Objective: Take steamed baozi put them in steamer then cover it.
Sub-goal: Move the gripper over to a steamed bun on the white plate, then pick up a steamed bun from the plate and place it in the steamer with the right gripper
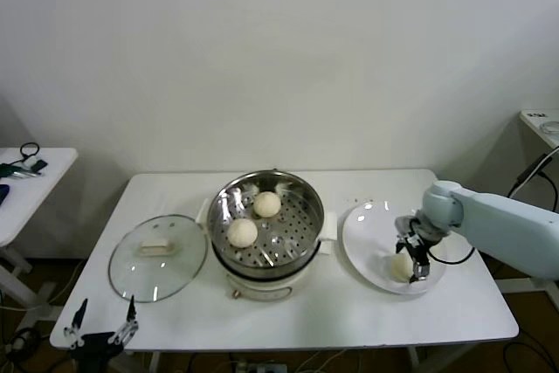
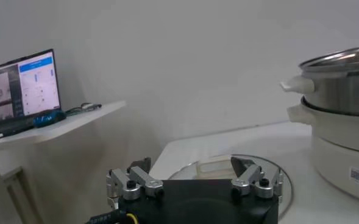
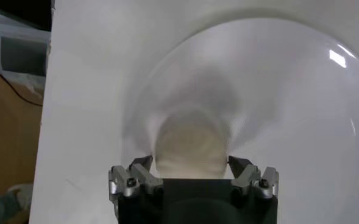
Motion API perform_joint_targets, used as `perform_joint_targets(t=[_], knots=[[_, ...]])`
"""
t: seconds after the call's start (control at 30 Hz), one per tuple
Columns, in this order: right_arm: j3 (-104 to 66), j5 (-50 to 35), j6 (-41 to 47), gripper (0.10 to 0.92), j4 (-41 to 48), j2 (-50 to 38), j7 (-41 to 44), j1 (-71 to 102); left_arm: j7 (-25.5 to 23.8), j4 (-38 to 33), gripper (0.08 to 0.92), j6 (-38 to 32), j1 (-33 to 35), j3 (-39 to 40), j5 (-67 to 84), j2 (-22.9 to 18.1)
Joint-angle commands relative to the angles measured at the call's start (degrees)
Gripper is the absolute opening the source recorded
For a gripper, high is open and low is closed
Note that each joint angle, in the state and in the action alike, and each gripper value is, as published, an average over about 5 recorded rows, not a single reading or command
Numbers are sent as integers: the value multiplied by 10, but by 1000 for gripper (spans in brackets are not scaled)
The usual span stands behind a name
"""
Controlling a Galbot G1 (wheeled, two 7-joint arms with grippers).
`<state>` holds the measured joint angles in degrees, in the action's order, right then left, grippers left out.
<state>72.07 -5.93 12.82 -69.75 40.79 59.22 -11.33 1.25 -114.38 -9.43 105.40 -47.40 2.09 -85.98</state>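
— Where do things sit?
— On the tabletop (image 1: 288, 316), steamer (image 1: 265, 224) mid, two buns inside; cover (image 1: 157, 257) beside it, left jaws (image 1: 103, 322) wide, idle near it.
— And the next bun (image 1: 401, 266)?
— On the plate (image 1: 371, 224), straight between my right jaws (image 1: 417, 261), spread wide around it. It's round, so no long axis, no heading.

Cover (image 2: 228, 167) beside steamer (image 2: 344, 115) (table-top).
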Motion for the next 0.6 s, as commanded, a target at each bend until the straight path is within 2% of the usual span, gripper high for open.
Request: perform_joint_targets(t=[0.03,0.17,0.4,0.6], knots=[[-7,5,-5,735,11,8,2,7,0,0,823,1,-1,1,-1,0],[-4,4,-8,695,14,9,8,1,0,0,823,1,-1,1,-1,0],[0,4,-24,679,13,12,11,-27,0,-1,823,0,0,1,0,0],[46,30,-131,680,-10,36,36,-135,0,-3,823,0,1,2,-2,1]])
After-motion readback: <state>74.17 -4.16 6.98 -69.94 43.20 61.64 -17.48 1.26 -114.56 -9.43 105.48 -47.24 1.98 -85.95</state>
